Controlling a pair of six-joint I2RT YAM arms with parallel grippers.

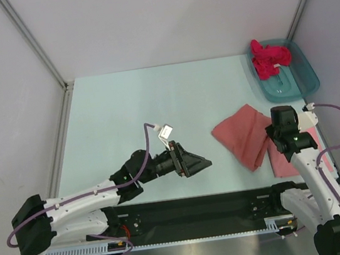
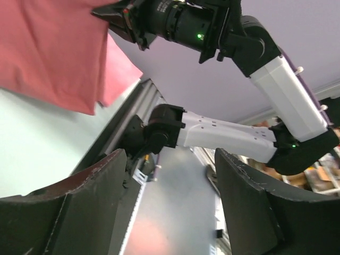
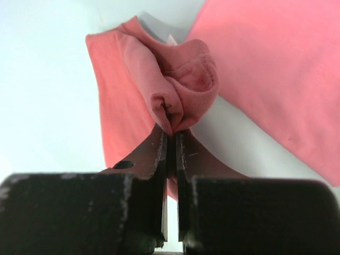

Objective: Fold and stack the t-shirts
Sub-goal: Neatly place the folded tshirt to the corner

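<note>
While right claw [image 3: 171, 135] is clamped shut on a bunched fold of the salmon shirt [image 3: 180, 79], left claw [image 1: 201, 162] is wide open and empty over the table [image 1: 123, 109] mid-front, tips aimed at that shirt, well apart from it. That shirt lies front-right, partly over the pink shirt [image 1: 278, 164] by the right edge. Far right corner: the magenta shirt [image 1: 268, 60] sits crumpled in the tub [image 1: 305, 77].

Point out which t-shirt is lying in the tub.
The bright magenta t-shirt, crumpled in the teal tub far right. The salmon-coral t-shirt and the lighter pink t-shirt lie on the table.
</note>
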